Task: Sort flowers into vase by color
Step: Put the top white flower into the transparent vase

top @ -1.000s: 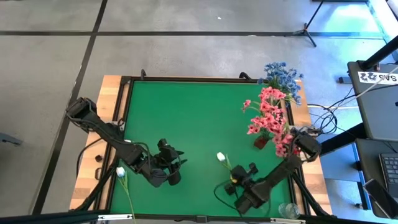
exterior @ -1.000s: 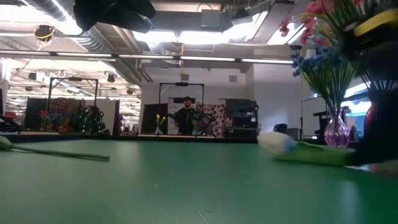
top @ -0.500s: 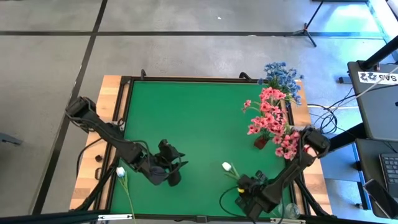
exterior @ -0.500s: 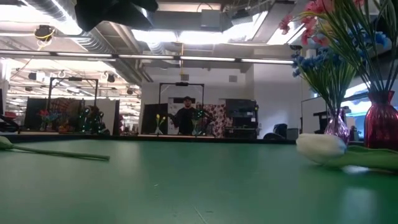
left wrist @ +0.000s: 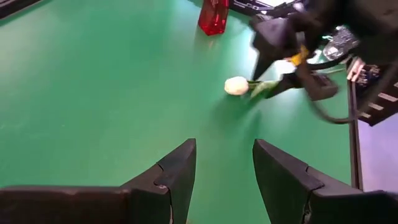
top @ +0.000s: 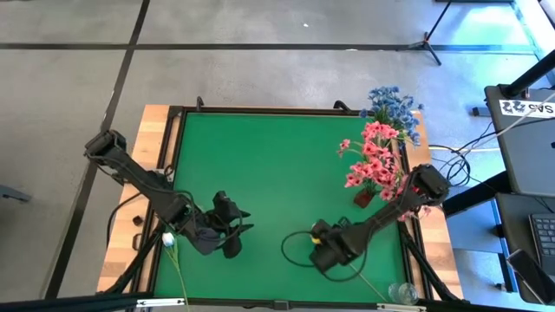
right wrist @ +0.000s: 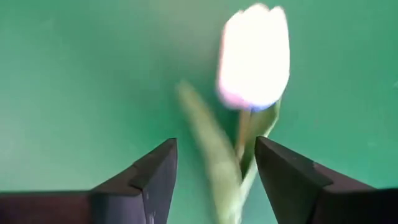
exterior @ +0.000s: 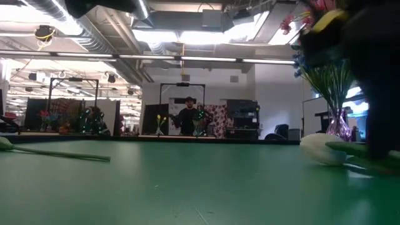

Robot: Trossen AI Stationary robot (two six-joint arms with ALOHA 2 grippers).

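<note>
A white tulip lies flat on the green bench, toward its near right part, bud pointing away from the right tool and stem running back between that tool's fingers. The right tool's fingers stand apart, one on each side of the stem and leaf, not closed on them. In the left wrist view the same bud lies just beside the right tool's dark tip. In the low view it rests on the bench at the right edge. The left tool sits near the bench's near left part, fingers apart and holding nothing. A second white tulip lies at the near left edge. A red vase with pink flowers stands at the right, and blue flowers stand at the far right corner.
</note>
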